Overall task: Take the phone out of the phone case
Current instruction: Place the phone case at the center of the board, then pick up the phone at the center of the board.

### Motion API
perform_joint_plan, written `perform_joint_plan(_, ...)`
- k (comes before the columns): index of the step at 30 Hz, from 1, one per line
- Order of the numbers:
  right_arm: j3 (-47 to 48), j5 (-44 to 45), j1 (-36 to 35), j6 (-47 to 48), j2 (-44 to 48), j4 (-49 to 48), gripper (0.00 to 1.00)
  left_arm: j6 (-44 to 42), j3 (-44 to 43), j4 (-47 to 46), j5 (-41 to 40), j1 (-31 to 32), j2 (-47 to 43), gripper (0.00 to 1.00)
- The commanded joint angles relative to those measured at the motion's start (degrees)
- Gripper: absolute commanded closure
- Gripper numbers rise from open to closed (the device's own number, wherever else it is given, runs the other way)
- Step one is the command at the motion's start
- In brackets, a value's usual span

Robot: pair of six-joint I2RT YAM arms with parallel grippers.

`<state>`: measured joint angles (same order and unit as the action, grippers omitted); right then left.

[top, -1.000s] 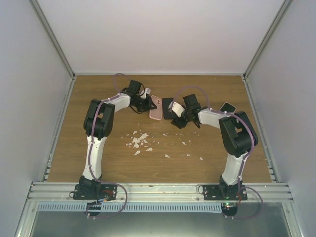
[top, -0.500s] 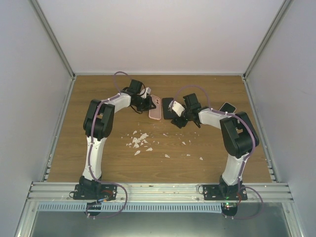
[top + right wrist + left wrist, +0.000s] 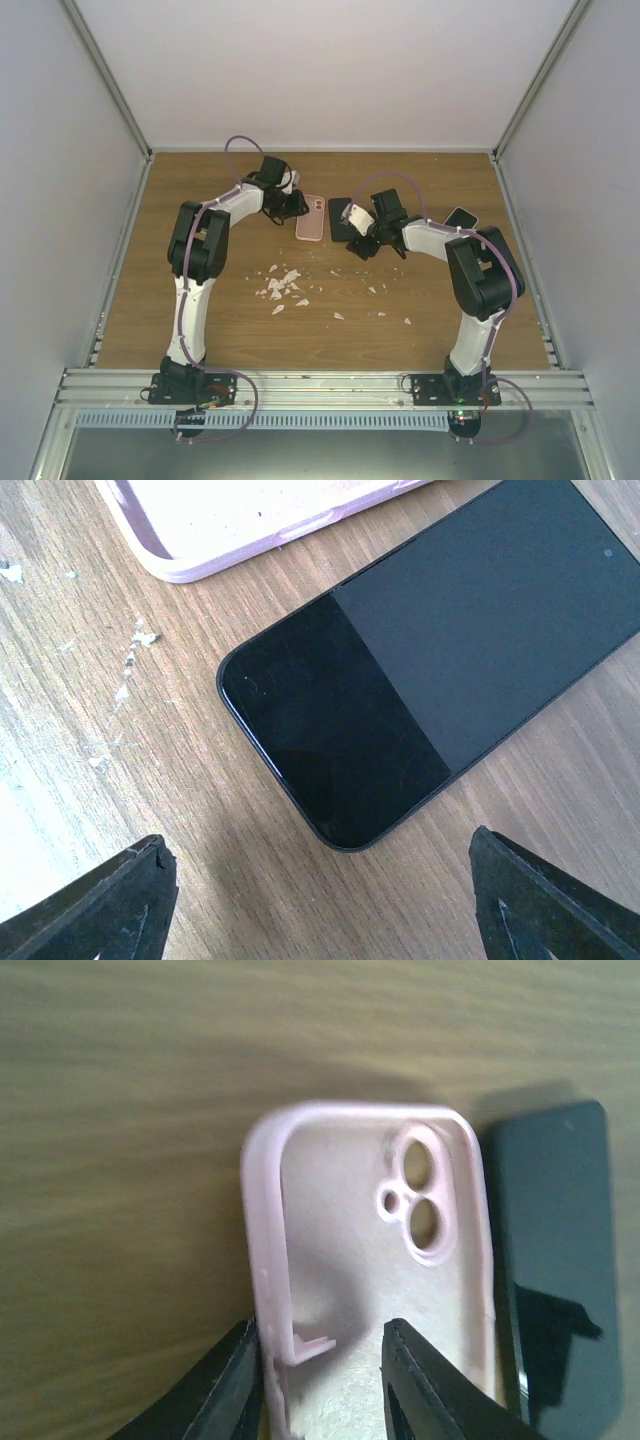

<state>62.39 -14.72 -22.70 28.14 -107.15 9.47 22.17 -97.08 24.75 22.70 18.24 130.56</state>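
Observation:
The empty pink phone case (image 3: 311,218) lies inside up on the wooden table, its camera holes toward the back. The black phone (image 3: 341,218) lies flat just right of it, outside the case. In the left wrist view my left gripper (image 3: 322,1360) straddles the case's (image 3: 370,1260) left wall: one finger touches the wall's outer side, the other stands apart inside the case. The phone (image 3: 555,1260) shows to the right. My right gripper (image 3: 315,865) is wide open and empty just short of the phone's (image 3: 440,650) near corner.
Another dark phone (image 3: 461,217) lies at the right, behind my right arm. Several white scraps (image 3: 283,285) are scattered on the table in front of the arms. The enclosure's walls stand along the left, right and back edges.
The pink case has shifted a little to the left, away from the phone, along with my left gripper. The right arm has barely moved.

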Motion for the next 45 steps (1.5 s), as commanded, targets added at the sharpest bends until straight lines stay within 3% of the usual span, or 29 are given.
perform_joint_plan(1, 0.89, -0.61, 0.44, -0.63, 2.01, 0.20, 0.19, -1.95, 0.49, 3.14, -11.45, -1.80, 0.93, 0.64)
perform_joint_plan(7, 1.64, -0.68, 0.54, -1.50, 3.16, 1.09, 0.15, -2.27, 0.71, 3.96, -13.26, -1.58, -0.41, 0.60)
perform_joint_plan(12, 3.25, -0.87, 1.09, -3.75, 6.87, 3.28, 0.07, -2.38, 1.98, 3.49, -12.88, -1.53, -3.73, 0.47)
perform_joint_plan(15, 4.19, -0.84, 2.18, -5.47, 9.64, 4.95, 0.01, -2.76, 2.49, 3.49, -12.41, -1.54, -6.13, 0.35)
perform_joint_plan(21, 4.87, -0.24, 7.13, -9.70, 16.43, 6.91, 0.00, -4.27, 5.45, 1.14, -9.65, -2.07, -12.69, 0.02)
perform_joint_plan(35, -0.60, 2.76, 25.70, -20.75, 30.58, 11.17, 0.00, -6.81, 9.12, -2.57, -13.28, -7.36, -34.56, 0.01)
perform_joint_plan(45, -0.55, 10.20, 33.76, -32.39, 24.88, 15.51, 0.00, -5.30, 15.53, -5.05, -11.43, -9.12, -41.17, 0.01)
